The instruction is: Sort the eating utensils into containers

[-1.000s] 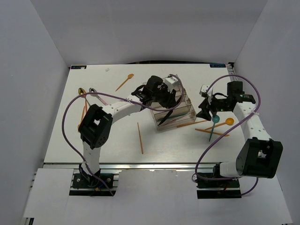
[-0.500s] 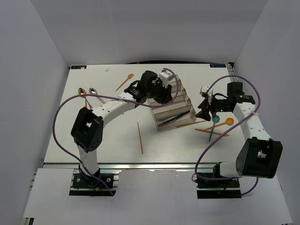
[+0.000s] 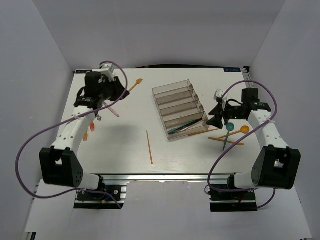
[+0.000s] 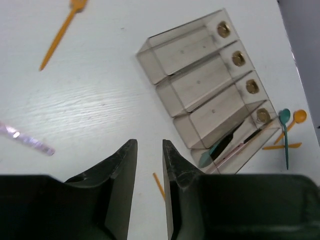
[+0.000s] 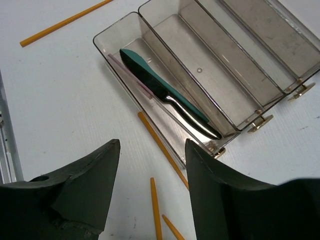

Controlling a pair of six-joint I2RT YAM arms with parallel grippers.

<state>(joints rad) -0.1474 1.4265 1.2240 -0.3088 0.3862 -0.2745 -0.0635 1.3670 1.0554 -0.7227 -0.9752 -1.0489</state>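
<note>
The containers are four compartments of one clear stepped tray [image 3: 173, 99] [image 4: 210, 90] [image 5: 235, 55]. Its lowest compartment holds a teal-handled knife [image 5: 160, 90] [image 4: 217, 147], a dark utensil and a thin pinkish one. My left gripper [image 3: 114, 95] [image 4: 149, 145] hangs high over the table's far left, open by a narrow gap and empty. My right gripper [image 3: 215, 119] [image 5: 151, 144] stands open and empty just right of the tray. Loose utensils lie around: an orange fork [image 3: 133, 87] [image 4: 60, 32], a teal spoon [image 3: 229, 131] [image 4: 286, 135] and an orange spoon [image 3: 241, 130] [image 4: 296, 119].
An orange stick [image 3: 149, 147] lies left of the tray's near end, and another [image 5: 162, 147] runs along its lowest wall. An orange knife [image 3: 227, 141] lies by the spoons. A shiny pinkish utensil [image 4: 27, 140] and more orange pieces [image 3: 86, 135] lie at the left.
My left arm has left the tray and swung to the far left of the table with an empty gripper; a dark utensil now lies in the lowest compartment. The right arm has not moved.
</note>
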